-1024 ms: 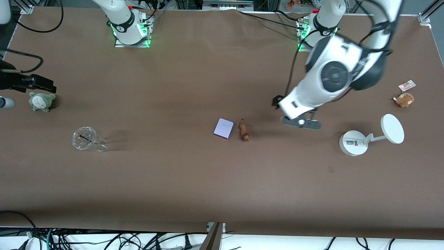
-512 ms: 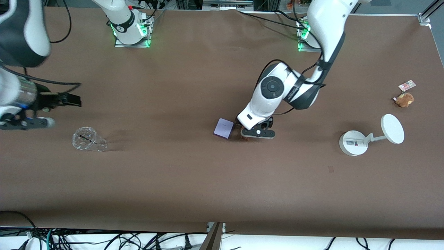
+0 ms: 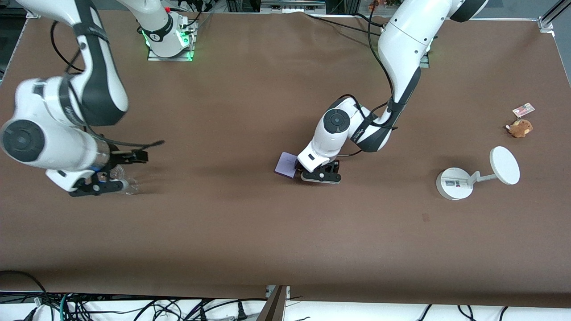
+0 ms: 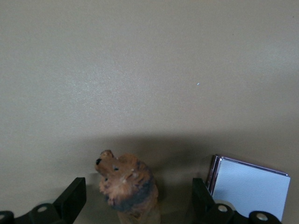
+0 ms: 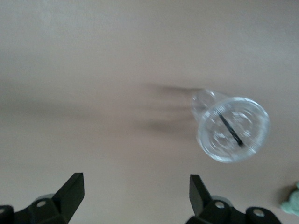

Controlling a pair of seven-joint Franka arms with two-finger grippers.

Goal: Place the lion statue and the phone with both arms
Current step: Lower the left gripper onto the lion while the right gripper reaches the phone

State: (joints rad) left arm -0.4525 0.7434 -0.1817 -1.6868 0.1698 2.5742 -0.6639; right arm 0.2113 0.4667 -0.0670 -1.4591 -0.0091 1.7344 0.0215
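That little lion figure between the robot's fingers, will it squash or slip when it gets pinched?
The lion statue looks carved and hard, so it will probably stay stiff rather than squash. Its rough, rounded mane should give the open left gripper's fingers some hold, though it might twist. It is small, so likely light and easily nudged toward the phone beside it.

The left gripper point(image 4: 138, 200) hangs low over the brown table point(image 4: 140, 70) with its two dark fingers point(image 4: 74, 198) spread wide. Between them stands the lion statue point(image 4: 127, 183), an orange-brown figure with a darker mane, its snout raised; neither finger touches it. The phone point(image 4: 250, 186), a pale lavender slab with a shiny edge, lies flat on the table just beside the other finger, outside the gap.
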